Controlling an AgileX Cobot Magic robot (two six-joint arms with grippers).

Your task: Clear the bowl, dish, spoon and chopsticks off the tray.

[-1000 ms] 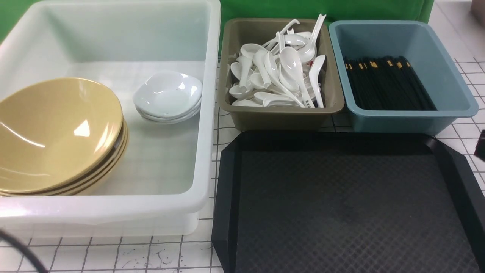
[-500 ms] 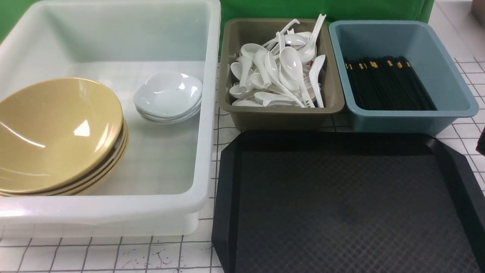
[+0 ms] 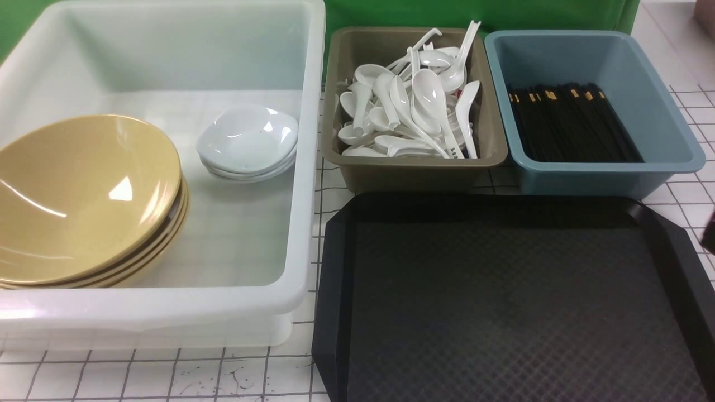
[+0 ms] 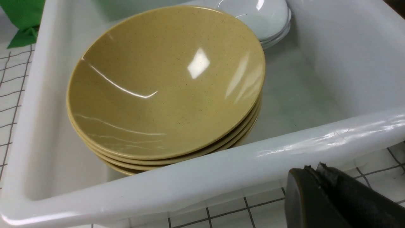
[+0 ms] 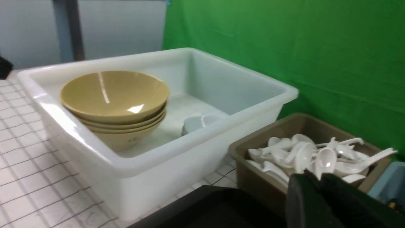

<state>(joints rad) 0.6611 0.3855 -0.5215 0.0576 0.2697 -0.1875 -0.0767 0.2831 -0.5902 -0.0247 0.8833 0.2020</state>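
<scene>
The tray [image 3: 514,301] sat bare, nothing on its textured surface, so by the look of it the task was done. The bowl [image 3: 84,195] topped a stack of tan bowls at the near left of the white tub [image 3: 304,167], and the dish [image 3: 247,137] topped a small stack of white dishes beside it, toward the tub's right wall. The spoon [image 3: 455,146], with dark characters on its handle, lay in the brown bin [image 3: 413,167] among plain white spoons, handle toward the tray. The chopsticks [image 3: 570,123] lay in the blue bin [image 3: 670,162], long axes running away from the robot, gold bands at the far end. The left gripper [image 4: 316,177] had its jaws pressed together on nothing, high outside the tub's near wall, with the bowl stack just across that rim. The right gripper [image 5: 313,183] looked nearly closed and held nothing; it hung near the tray's right side, brown bin ahead of it. No task item was left for either arm; open room lay over the tray.
</scene>
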